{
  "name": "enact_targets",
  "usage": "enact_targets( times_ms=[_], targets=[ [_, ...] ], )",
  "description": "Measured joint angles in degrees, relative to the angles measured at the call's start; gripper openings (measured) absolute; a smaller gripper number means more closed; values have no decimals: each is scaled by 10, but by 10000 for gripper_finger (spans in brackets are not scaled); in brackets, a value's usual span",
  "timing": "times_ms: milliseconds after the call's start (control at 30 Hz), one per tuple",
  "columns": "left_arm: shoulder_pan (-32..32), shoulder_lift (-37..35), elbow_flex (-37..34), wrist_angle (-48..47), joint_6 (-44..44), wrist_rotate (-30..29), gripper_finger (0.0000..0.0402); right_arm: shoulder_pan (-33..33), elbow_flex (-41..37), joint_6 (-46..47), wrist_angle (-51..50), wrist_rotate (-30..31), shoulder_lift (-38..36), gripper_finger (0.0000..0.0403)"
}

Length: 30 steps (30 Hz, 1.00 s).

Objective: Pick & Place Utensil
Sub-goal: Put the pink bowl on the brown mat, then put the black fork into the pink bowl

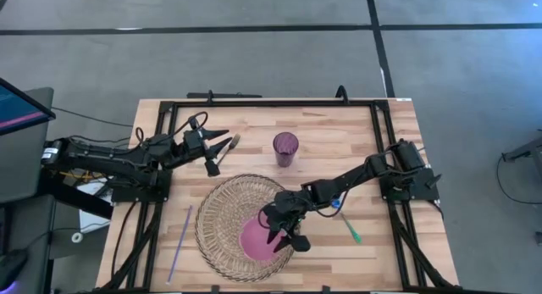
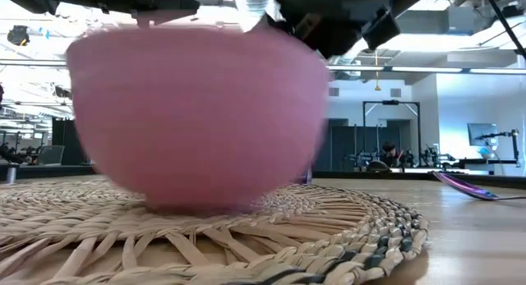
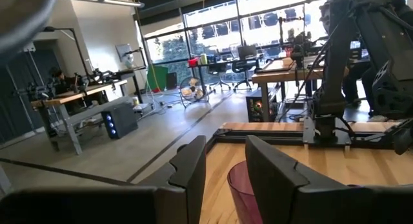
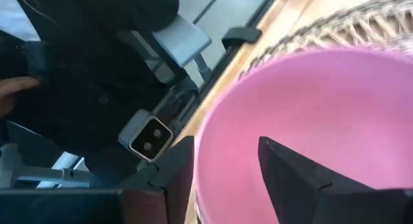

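A pink bowl point(image 1: 258, 239) stands by its base point(image 2: 197, 204) on a round woven mat point(image 1: 222, 222) at the table's near middle. My right gripper point(image 1: 284, 235) is opening at the bowl's right side to let go of its rim. In the right wrist view point(image 4: 226, 179) one finger is outside the bowl point(image 4: 310, 114) and one is inside. My left gripper point(image 1: 218, 148) is open above the table's far left, pointing toward a purple cup point(image 1: 285, 148). The cup shows beyond its fingers in the left wrist view point(image 3: 240, 188). A small tan-tipped thing point(image 1: 235, 141) shows at its fingertips. My right gripper straddles the bowl's rim point(image 4: 201, 140) from above. One finger point(image 4: 174, 175) is just outside the wall and the other point(image 4: 290, 179) is inside, away from the wall. I cannot tell whether the outer finger touches the wall. I cannot tell whether my left gripper touches the tan-tipped thing.
A thin purple stick point(image 1: 179, 241) lies on the table left of the mat. A green utensil point(image 1: 351, 231) lies right of the mat, with a blue head. A black frame point(image 1: 271, 102) runs round the table.
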Motion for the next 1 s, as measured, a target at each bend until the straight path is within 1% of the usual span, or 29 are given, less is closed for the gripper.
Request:
enact_targets(
  times_ms=[133,233,367,567,767,900,1000],
  targets=[
    [0,0,0,0,0,0,111,0,13,0,-7,0,0,181],
    [0,0,0,0,0,0,111,-2,19,1,-29,-1,0,183],
    [0,0,0,0,0,0,111,-7,32,15,-67,-2,0,177],
    [0,0,0,0,0,0,111,-20,76,15,-161,0,0,159],
    [0,0,0,0,0,0,111,-38,149,12,-327,0,0,128],
    [0,0,0,0,0,0,111,-54,191,-5,-424,0,0,101],
    [0,0,0,0,0,0,111,-63,219,-28,-484,1,0,90]
  ],
)
